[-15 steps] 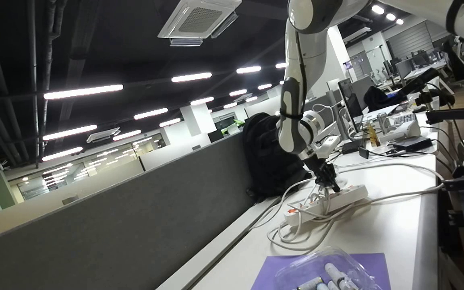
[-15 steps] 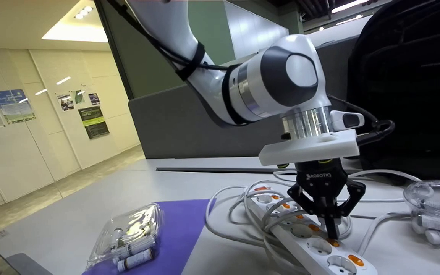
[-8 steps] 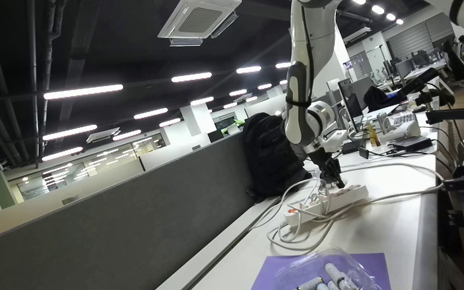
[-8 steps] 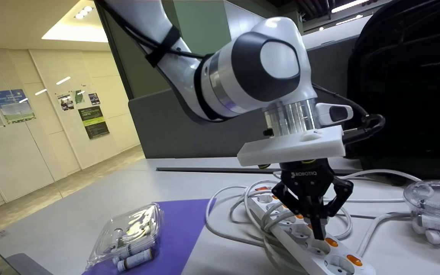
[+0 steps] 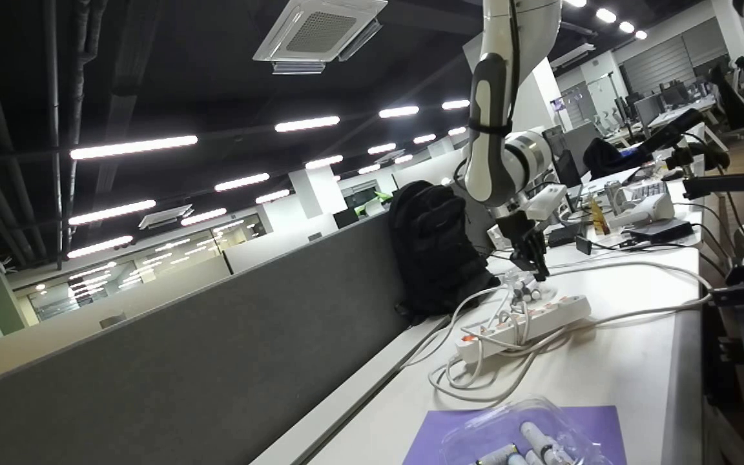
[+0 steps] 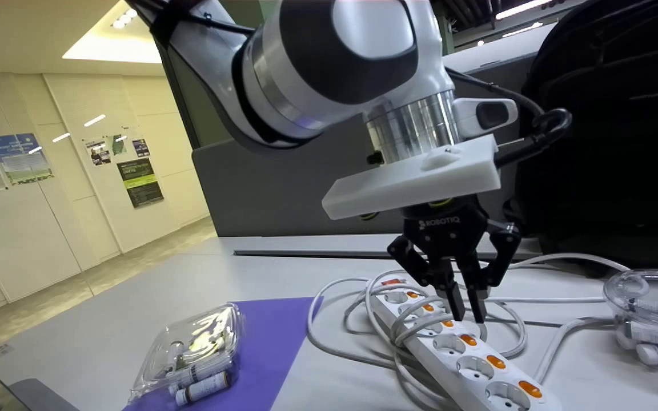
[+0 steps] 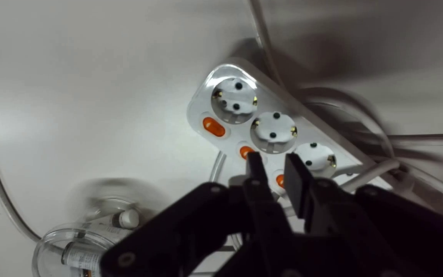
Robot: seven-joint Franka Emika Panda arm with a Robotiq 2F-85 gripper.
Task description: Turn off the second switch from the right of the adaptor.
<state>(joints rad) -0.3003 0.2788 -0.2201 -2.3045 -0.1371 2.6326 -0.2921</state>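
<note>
Saw white along the adaptor (image 6: pixel 438 365), orange on its switches (image 7: pixel 214 127), black holes (image 7: pixel 273 135) and golden clips (image 7: pixel 255 100) in its sockets (image 7: pixel 279 125). Found white on the cables (image 6: pixel 309 325), black with pale lettering (image 6: pixel 440 221) on the gripper (image 6: pixel 468 315), white and dark grey on the arm (image 6: pixel 317 74). Noted plain purple on the sheet (image 6: pixel 280 328), black on the backpack (image 5: pixel 433 245), grey on the partition (image 5: pixel 185 374).
</note>
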